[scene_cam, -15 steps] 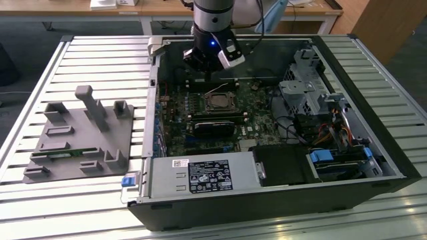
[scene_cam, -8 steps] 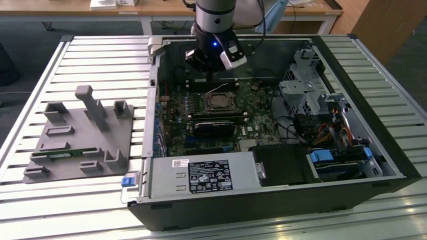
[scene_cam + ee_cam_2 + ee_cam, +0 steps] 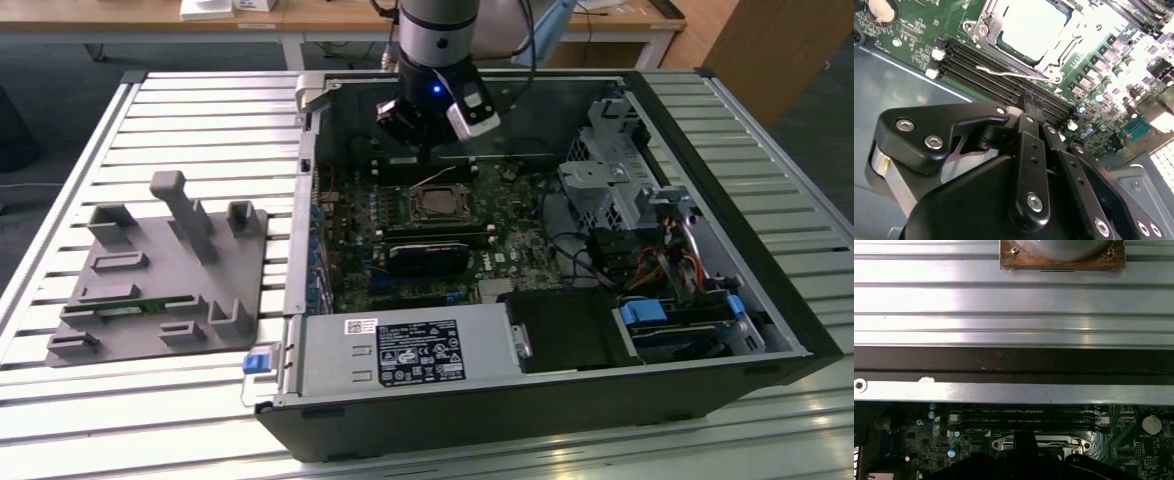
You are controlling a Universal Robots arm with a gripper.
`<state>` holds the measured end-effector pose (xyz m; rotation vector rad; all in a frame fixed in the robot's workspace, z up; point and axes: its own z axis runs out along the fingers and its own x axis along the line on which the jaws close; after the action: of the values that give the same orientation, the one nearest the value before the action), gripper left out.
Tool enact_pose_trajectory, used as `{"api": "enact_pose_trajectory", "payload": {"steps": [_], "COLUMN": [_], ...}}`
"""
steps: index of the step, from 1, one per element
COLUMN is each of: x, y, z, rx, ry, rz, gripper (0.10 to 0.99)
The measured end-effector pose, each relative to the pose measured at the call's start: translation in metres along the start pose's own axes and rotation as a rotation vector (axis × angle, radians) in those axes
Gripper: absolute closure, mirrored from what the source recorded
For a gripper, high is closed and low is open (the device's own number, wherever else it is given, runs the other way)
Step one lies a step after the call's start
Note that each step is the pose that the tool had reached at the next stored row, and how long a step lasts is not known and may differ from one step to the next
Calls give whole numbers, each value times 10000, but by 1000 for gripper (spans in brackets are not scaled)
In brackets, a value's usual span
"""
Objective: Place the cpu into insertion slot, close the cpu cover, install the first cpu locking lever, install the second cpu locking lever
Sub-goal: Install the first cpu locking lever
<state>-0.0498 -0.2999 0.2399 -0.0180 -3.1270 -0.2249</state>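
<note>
The cpu (image 3: 1029,25) lies with its pale metal top up in the insertion slot (image 3: 438,205) on the green motherboard. The silver cpu cover (image 3: 985,31) lies down around the chip as a frame. A thin silver locking lever (image 3: 1014,74) stretches loose across the memory slots beside the socket and also shows as a pale wire (image 3: 434,178) in the exterior view. My gripper (image 3: 1026,100) hangs shut just above that lever, with nothing seen between its fingers. The exterior view has the gripper (image 3: 426,160) inside the case, just beyond the socket. The first wrist view catches the gripper (image 3: 1024,440) over the socket's edge.
The open black computer case (image 3: 694,200) lies on a slatted metal table. A long black card (image 3: 427,255) sits just in front of the socket, and black memory slots (image 3: 999,70) run beside it. A power supply (image 3: 400,355), a drive cage (image 3: 614,180) and a grey fixture tray (image 3: 160,270) surround the work area.
</note>
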Motion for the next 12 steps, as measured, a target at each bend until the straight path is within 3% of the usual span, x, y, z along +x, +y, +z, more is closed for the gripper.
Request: {"api": "enact_pose_trajectory", "payload": {"steps": [3,12], "x": [-1,-58], "y": [1,4], "z": [12,57], "rx": [110,97], "ry": [-7,-7], "rz": [-2,-1], "gripper": [980,980]}}
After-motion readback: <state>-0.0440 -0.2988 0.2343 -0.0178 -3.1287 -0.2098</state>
